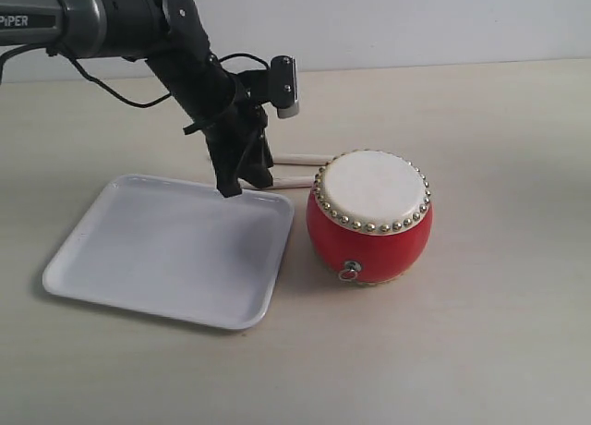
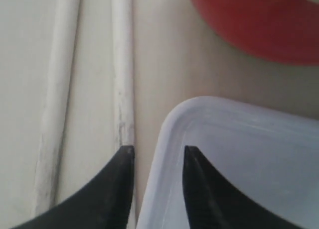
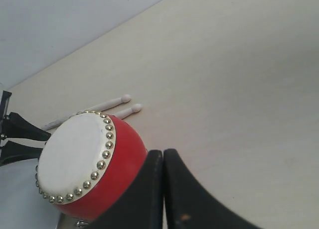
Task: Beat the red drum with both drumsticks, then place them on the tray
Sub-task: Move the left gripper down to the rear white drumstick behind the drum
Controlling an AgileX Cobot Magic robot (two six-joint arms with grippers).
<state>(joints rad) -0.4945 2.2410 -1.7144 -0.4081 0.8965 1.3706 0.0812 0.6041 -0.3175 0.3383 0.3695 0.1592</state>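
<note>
Exterior view: the white tray [image 1: 166, 249] lies flat just beside the red drum [image 1: 369, 226]. Both drumsticks [image 1: 297, 181] run out from behind the drum, side by side on the table [image 1: 499, 333], toward the tray's nearest far corner. Neither stick is on the tray.

The step in hand looks like picking up a stick. The left gripper [image 2: 158, 150] hangs low near the drum, jaws parted a little and empty. One fingertip is over the stick nearer the drum, the other over the tray's rim. To grasp well, it should shift off the tray until both fingertips straddle one stick. It should stay clear of the rim and the second stick, then descend square and close on the shaft.

The right gripper [image 3: 163, 152] is closed on nothing, up beside the drum and apparently not touching it.

The tray is smooth, shallow plastic with rounded corners and a low lip. The drum is a glossy barrel with a matte cream skin, a ring of brass studs and a small metal ring. The sticks are thin, round, scuffed pale wood with small rounded tips, so they will probably roll if nudged.
</note>
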